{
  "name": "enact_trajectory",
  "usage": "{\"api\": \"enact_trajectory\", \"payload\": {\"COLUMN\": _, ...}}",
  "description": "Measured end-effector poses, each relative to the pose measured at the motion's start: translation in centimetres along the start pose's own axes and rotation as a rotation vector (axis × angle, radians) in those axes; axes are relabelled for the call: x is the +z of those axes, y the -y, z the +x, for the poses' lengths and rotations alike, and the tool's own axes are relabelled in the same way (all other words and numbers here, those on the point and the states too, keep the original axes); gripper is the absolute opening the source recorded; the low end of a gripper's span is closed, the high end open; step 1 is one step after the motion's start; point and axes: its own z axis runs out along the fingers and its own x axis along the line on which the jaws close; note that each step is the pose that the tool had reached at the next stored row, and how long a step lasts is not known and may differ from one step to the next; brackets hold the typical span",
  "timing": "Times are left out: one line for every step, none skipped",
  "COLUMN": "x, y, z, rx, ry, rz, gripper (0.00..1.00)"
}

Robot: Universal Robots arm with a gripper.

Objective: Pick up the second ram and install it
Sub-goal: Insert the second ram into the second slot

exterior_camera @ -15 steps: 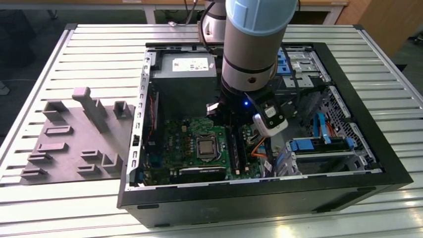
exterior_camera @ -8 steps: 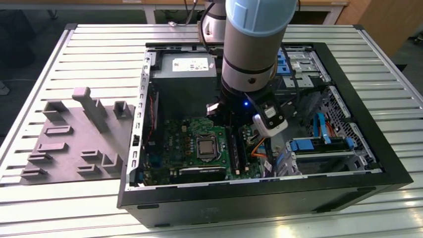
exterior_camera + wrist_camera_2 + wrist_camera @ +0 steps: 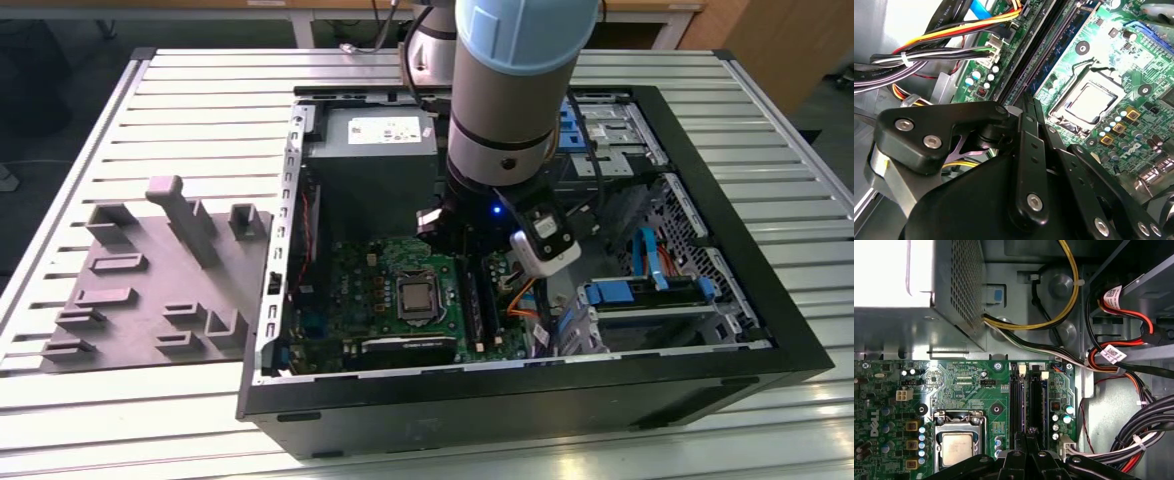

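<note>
Black pincer [image 3: 1026,440] hangs over two memory slots [image 3: 1015,405] on one motherboard [image 3: 969,390].

We see a ribbed metal table [image 3: 160,120] of pale slats, bright with glare along its near edge. Beyond the table's far side stands a wooden desk [image 3: 641,10] on white legs, with a brown wooden panel [image 3: 787,40] just beside it, and grey floor [image 3: 40,80] below.
</note>
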Motion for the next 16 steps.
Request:
{"api": "enact_trajectory", "payload": {"x": 0.0, "y": 0.0, "z": 0.0, "rx": 0.0, "ry": 0.0, "rz": 0.0, "gripper": 0.11}}
{"api": "enact_trajectory", "payload": {"x": 0.0, "y": 0.0, "z": 0.0, "rx": 0.0, "ry": 0.0, "rz": -0.0001, "gripper": 0.11}}
{"api": "enact_trajectory", "payload": {"x": 0.02, "y": 0.0, "z": 0.0, "rx": 0.0, "ry": 0.0, "rz": -0.0001, "gripper": 0.11}}
{"api": "enact_trajectory", "payload": {"x": 0.05, "y": 0.0, "z": 0.0, "rx": 0.0, "ry": 0.0001, "rz": -0.0003, "gripper": 0.11}}
{"api": "enact_trajectory", "payload": {"x": 0.09, "y": 0.0, "z": 0.0, "rx": 0.0, "ry": 0.0, "rz": -0.0002, "gripper": 0.11}}
{"api": "enact_trajectory", "payload": {"x": 0.1, "y": 0.01, "z": 0.0, "rx": 0.0, "ry": -0.0001, "rz": 0.0, "gripper": 0.11}}
{"api": "enact_trajectory", "payload": {"x": 0.12, "y": 0.01, "z": 0.0, "rx": 0.0, "ry": -0.0001, "rz": 0.0, "gripper": 0.11}}
{"api": "enact_trajectory", "payload": {"x": 0.13, "y": 0.01, "z": 0.0, "rx": 0.0, "ry": 0.0, "rz": 0.0001, "gripper": 0.11}}
{"api": "enact_trajectory", "payload": {"x": 0.15, "y": 0.01, "z": 0.0, "rx": 0.0, "ry": 0.0, "rz": 0.0001, "gripper": 0.11}}
{"api": "enact_trajectory", "payload": {"x": 0.17, "y": 0.01, "z": 0.0, "rx": 0.0, "ry": 0.0, "rz": 0.0, "gripper": 0.11}}
{"api": "enact_trajectory", "payload": {"x": 0.2, "y": 0.01, "z": 0.0, "rx": 0.0, "ry": 0.0, "rz": -0.0001, "gripper": 0.11}}
{"api": "enact_trajectory", "payload": {"x": 0.23, "y": 0.01, "z": 0.0, "rx": 0.0, "ry": 0.0, "rz": -0.0002, "gripper": 0.11}}
{"api": "enact_trajectory", "payload": {"x": 0.26, "y": 0.02, "z": 0.01, "rx": 0.0, "ry": 0.0, "rz": -0.0001, "gripper": 0.11}}
{"api": "enact_trajectory", "payload": {"x": 0.29, "y": 0.02, "z": 0.01, "rx": 0.0, "ry": 0.0, "rz": 0.0, "gripper": 0.11}}
{"api": "enact_trajectory", "payload": {"x": 0.33, "y": 0.02, "z": 0.01, "rx": 0.0, "ry": 0.0, "rz": -0.0001, "gripper": 0.11}}
{"api": "enact_trajectory", "payload": {"x": 0.35, "y": 0.02, "z": 0.01, "rx": 0.0, "ry": 0.0, "rz": 0.0, "gripper": 0.11}}
